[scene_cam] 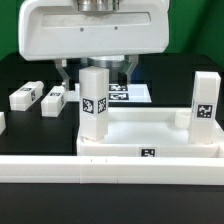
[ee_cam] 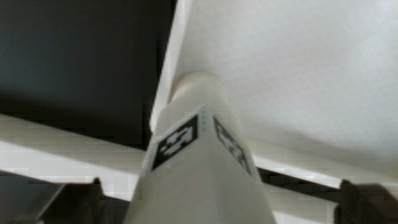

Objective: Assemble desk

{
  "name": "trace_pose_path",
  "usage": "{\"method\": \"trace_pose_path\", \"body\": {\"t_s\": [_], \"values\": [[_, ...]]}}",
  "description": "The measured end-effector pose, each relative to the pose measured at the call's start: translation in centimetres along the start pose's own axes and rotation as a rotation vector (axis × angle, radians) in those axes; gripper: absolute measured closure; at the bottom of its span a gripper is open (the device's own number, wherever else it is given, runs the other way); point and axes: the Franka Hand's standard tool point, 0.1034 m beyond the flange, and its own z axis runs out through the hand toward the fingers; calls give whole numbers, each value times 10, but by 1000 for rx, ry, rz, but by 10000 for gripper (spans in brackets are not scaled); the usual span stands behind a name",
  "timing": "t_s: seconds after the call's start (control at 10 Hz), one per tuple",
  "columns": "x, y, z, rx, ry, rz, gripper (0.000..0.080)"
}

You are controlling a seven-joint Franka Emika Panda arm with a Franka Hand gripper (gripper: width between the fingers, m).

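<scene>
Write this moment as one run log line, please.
gripper: open, fingers either side of upright leg | leg: at desk top corner | second upright leg: other end | loose legs: two, lying flat

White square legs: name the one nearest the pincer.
The upright white square leg directly below the open pincer; the others, one upright, two lying, are farther off.

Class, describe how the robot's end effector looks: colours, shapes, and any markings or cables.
The end effector has a broad, glossy white housing with rounded corners, topped by a grey metal ring. Dark fingers stick out beneath it. No cables or markings show.
</scene>
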Motion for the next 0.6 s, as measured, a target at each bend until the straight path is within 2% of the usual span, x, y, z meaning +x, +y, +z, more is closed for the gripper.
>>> {"method": "trace_pose_path", "body": {"t_s": [0.6], "values": [[-2, 4, 0, -9, -9, -348, 150]]}}
